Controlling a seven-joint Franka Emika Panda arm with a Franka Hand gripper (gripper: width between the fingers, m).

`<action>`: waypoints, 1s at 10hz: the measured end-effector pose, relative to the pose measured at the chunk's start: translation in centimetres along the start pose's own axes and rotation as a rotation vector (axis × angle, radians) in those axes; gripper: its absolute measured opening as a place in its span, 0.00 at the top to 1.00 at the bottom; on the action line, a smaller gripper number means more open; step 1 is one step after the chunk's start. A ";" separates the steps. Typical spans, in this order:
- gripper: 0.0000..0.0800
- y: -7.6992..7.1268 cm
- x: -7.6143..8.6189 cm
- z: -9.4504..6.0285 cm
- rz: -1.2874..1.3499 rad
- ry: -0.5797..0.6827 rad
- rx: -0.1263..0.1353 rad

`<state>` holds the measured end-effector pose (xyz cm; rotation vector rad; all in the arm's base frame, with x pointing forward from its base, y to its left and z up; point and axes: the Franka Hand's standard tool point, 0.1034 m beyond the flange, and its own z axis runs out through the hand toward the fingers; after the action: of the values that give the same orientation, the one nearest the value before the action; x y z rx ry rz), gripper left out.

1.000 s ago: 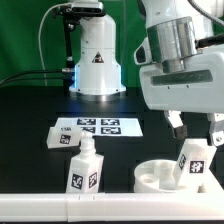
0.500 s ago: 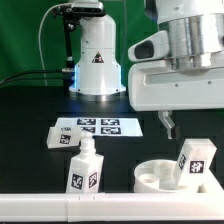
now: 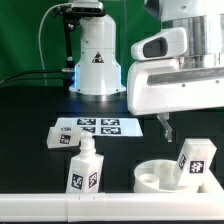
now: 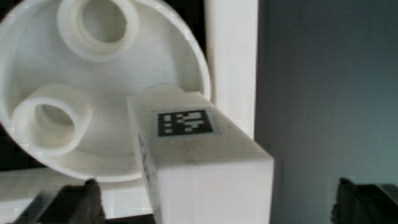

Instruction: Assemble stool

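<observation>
The round white seat (image 3: 150, 178) lies at the front, on the exterior view's right, with its sockets facing up. One tagged white leg (image 3: 195, 160) leans in it. My gripper (image 3: 192, 125) hangs open just above that leg and holds nothing; only one finger (image 3: 165, 128) shows clearly. In the wrist view the seat (image 4: 89, 100) and the tagged leg (image 4: 199, 150) lie below my gripper (image 4: 217, 205), between the spread dark fingertips (image 4: 71, 203). A second leg (image 3: 83, 168) stands at the front left, and a third (image 3: 62, 138) lies behind it.
The marker board (image 3: 105, 127) lies flat in the middle of the black table. The robot base (image 3: 97, 60) stands behind it. A long white rail (image 3: 50, 208) runs along the front edge.
My gripper has turned in place above the leg in the seat. The leg stays leaning in the seat.
</observation>
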<state>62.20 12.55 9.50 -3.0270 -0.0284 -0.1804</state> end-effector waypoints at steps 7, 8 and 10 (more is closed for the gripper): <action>0.19 0.7 0.5 0.4 -0.839 -0.101 -0.086; 0.19 0.5 0.2 1.0 -0.985 -0.123 -0.100; 0.19 -0.2 -0.4 2.3 -1.209 -0.165 -0.126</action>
<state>62.05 13.01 7.24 -2.6515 -1.8603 -0.0090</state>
